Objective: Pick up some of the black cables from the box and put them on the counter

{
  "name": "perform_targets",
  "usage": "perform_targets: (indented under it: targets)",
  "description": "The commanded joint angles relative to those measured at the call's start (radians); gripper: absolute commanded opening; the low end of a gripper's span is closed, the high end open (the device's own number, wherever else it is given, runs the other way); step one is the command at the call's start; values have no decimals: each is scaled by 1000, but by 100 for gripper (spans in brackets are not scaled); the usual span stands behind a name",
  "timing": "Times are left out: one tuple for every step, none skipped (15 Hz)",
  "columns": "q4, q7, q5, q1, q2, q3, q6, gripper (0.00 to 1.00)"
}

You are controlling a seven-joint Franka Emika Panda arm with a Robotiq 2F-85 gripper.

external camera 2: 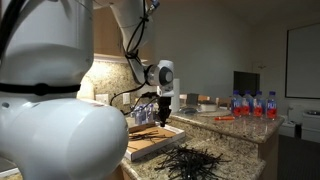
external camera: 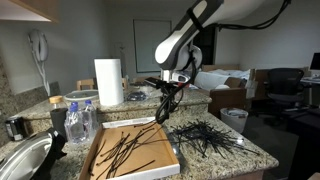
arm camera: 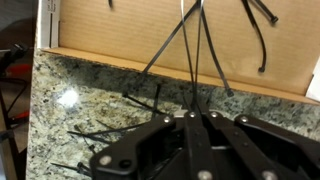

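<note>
**Over the box's near rim: jaws clamped on a few strands**

Between my jaws, which are pressed together, a small bunch of thin black cables (arm camera: 190, 60) is pinched at one end. In the wrist view the strands fan out away from me, across the near wall of the shallow white-rimmed box (arm camera: 110, 35) and over its brown cardboard floor. In an exterior view the same bunch (external camera: 162, 108) hangs from me above the box (external camera: 93, 155); whether the tips touch it I cannot tell. More black strands lie scattered across the box floor (external camera: 130, 148).

Just beside the box, on the speckled beige-grey granite desk (external camera: 245, 155), a loose tangled heap of the same cables (external camera: 205, 135) is spread out, seen in both exterior views (external camera 2: 195, 160).

Farther off on the desk stand a white paper towel roll (external camera: 108, 82), clear plastic water bottles (external camera: 78, 120) and a round metal bowl (external camera: 20, 160).
</note>
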Motion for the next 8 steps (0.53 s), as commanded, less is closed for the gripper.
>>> perform_targets:
  targets:
    - [-203, 9, 98, -77, -148, -15, 112, 0]
    - [-245, -3, 124, -102, -171, -29, 138, 0]
    - [-279, -11, 156, -122, -191, -41, 162, 0]
    - [-323, -26, 186, -147, -225, -60, 178, 0]
    - [-351, -30, 215, -166, -244, -74, 199, 0]
    - [-383, -52, 254, -186, -262, -96, 225, 0]
    - [-401, -61, 286, -205, -274, -114, 245, 0]
    - [-416, -87, 322, -220, -278, -136, 262, 0]
